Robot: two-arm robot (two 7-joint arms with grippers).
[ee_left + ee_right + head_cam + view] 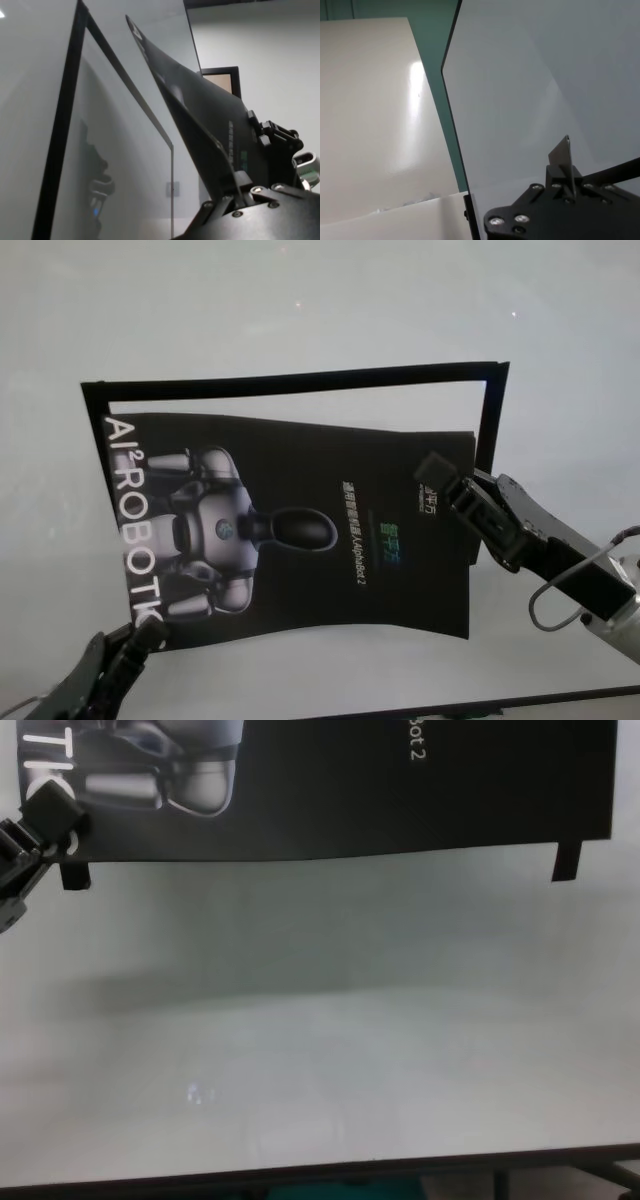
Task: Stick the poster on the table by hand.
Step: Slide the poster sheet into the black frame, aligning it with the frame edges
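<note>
The poster [300,530], black with a grey robot figure and white letters, hangs slightly bowed above the white table [300,300]. My left gripper [140,630] is shut on its near left corner. My right gripper [445,485] is shut on its right edge. Narrow black tape strips run along the far side [300,382] and the right side [487,420], standing off from the sheet. The chest view shows the poster's near edge [400,800] raised off the table [320,1050], with my left gripper [50,820] at its corner. The left wrist view shows the sheet [200,110] edge-on.
The table's dark front edge [320,1170] runs close to my body. In the right wrist view, the table's side edge [452,115] borders a teal floor and a white panel [375,110]. Two tape ends [567,860] hang below the poster's near edge.
</note>
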